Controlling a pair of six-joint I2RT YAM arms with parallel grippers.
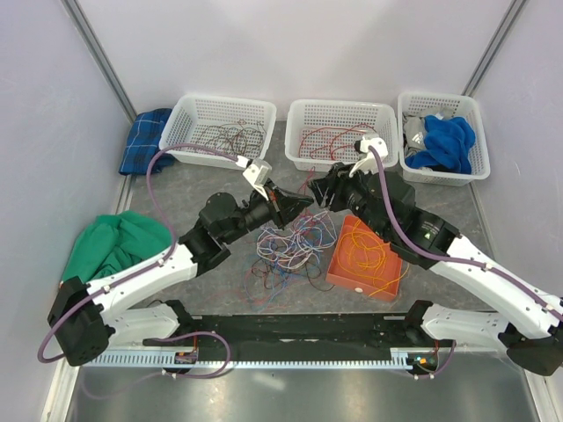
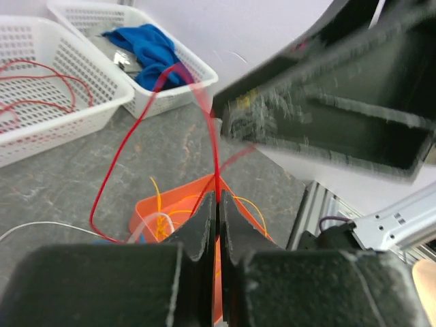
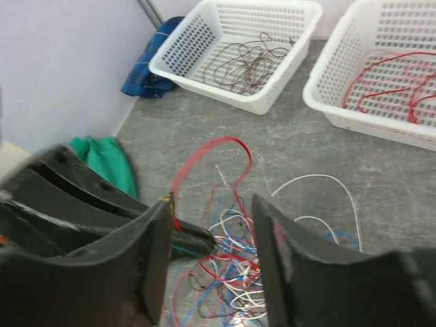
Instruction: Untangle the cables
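**Cables.** One mixed-colour tangle [image 1: 290,246] lies on the table [image 1: 176,189], just to the near side of both sets of jaws.

**Red cable** [image 2: 216,163]. One strand stands roughly upright out of the left gripper [image 2: 217,204], whose jaws are closed on it, then arcs over in a loop.

**Right gripper** [image 3: 212,211]. Its jaws are parted with nothing visibly clamped, and it faces the left gripper, just beside it. The left arm has the strand.

**White baskets.** Three, on the far side. The middle basket [image 1: 343,104] holds red wires and is nearer the right arm.

**Orange tray** [image 1: 339,272]. One.
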